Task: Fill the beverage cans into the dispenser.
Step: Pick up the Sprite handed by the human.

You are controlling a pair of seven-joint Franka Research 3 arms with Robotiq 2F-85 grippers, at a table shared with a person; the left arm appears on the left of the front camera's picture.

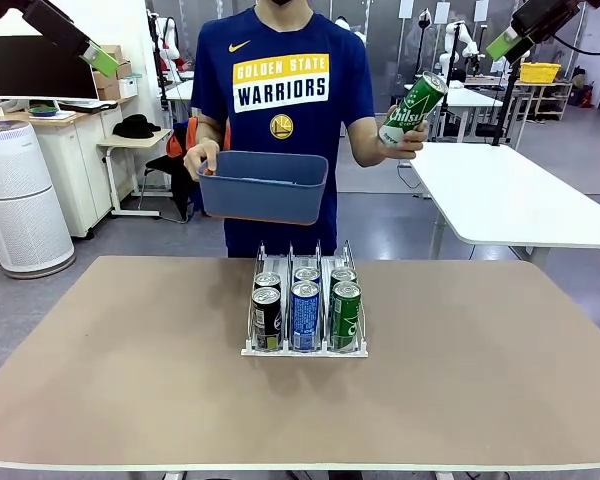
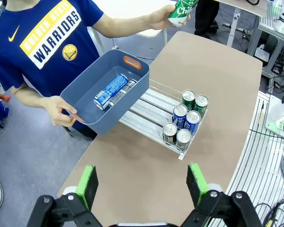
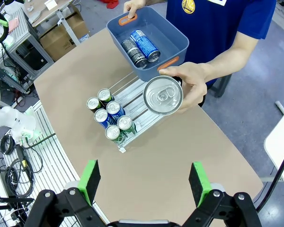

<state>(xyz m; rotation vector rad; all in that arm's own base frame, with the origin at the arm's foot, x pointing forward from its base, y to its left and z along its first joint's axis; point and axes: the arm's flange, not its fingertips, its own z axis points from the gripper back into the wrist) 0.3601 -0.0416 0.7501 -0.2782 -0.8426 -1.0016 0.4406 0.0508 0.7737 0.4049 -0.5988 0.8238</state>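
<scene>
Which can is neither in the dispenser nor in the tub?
The green can in the person's raised hand; six stand in the dispenser, two lie in the tub.

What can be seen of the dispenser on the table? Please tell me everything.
The dispenser is a small rack: white base, thin clear dividers, three lanes running away from the robot. It sits flat at the middle of the table's far edge. Six cans stand upright at its near end, two per lane: black left, blue middle, green right. The far part of each lane is bare. Only the table and these cans touch it.
</scene>
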